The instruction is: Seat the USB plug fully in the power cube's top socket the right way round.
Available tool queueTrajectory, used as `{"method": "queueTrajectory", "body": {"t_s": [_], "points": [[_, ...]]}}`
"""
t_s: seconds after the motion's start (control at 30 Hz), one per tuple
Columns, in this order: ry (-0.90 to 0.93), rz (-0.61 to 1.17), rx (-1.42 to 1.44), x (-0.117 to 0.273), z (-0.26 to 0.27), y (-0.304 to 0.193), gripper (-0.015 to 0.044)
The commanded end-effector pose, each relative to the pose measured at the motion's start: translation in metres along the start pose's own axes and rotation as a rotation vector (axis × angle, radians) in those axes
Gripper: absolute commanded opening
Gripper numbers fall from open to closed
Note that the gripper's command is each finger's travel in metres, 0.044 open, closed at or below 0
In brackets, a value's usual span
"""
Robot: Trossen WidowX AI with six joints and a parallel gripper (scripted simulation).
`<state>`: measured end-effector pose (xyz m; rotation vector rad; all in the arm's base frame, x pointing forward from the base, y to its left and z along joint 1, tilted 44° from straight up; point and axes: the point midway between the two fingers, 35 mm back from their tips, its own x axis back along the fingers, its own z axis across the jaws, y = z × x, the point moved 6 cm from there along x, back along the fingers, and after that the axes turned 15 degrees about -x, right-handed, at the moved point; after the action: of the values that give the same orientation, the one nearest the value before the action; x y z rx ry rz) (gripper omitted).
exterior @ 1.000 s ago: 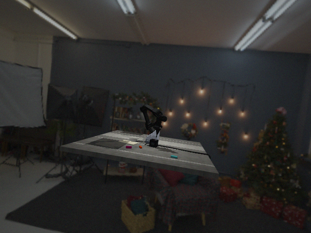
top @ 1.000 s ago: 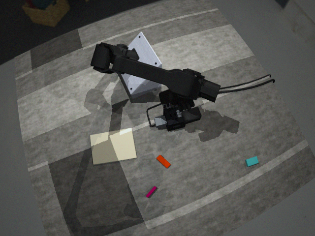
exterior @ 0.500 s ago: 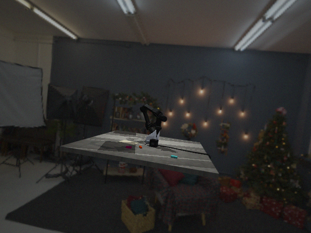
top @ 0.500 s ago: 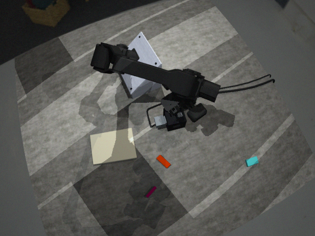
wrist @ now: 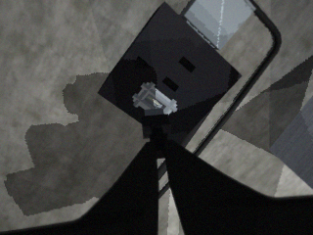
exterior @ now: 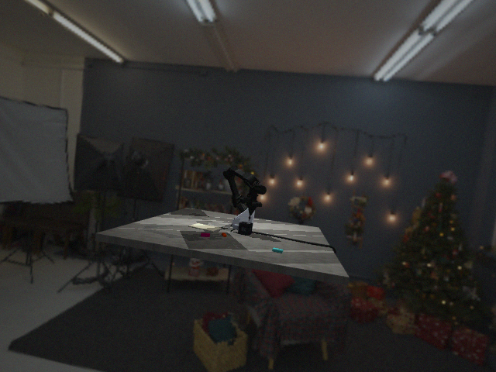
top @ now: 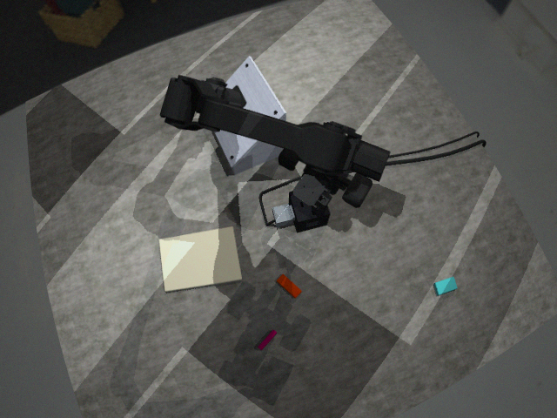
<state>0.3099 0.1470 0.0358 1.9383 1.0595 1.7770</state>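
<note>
The black power cube (top: 312,221) (exterior: 245,229) (wrist: 161,41) stands on the table, turned askew to my fingers in the wrist view. A silver-rimmed socket (wrist: 148,93) on its top is skewed the same way; two dark slots lie beside it. My gripper (wrist: 159,149) is shut on the dark USB plug (wrist: 156,128), whose body points at the socket. The plug's grey end lies across the near side of the rim, turned relative to it. Whether its tip is above the socket or touches the rim, I cannot tell. In the top view the arm hides the fingertips.
A pale block (top: 283,215) (wrist: 220,20) adjoins the cube, with a black cable (top: 261,205) (wrist: 279,41) looping round it. A cream slab (top: 197,260), an orange block (top: 288,286), a magenta bar (top: 267,340) and a cyan block (top: 446,286) lie on the table.
</note>
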Motion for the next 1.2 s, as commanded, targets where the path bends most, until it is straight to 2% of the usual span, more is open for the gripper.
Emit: {"method": "queueTrajectory", "body": {"t_s": [0.0, 1.17], "points": [[0.000, 0.001, 0.115, -0.0003, -0.0001, -0.0002, 0.0000], [0.000, 0.001, 1.032, -0.0002, -0.0001, -0.0001, 0.0000]]}}
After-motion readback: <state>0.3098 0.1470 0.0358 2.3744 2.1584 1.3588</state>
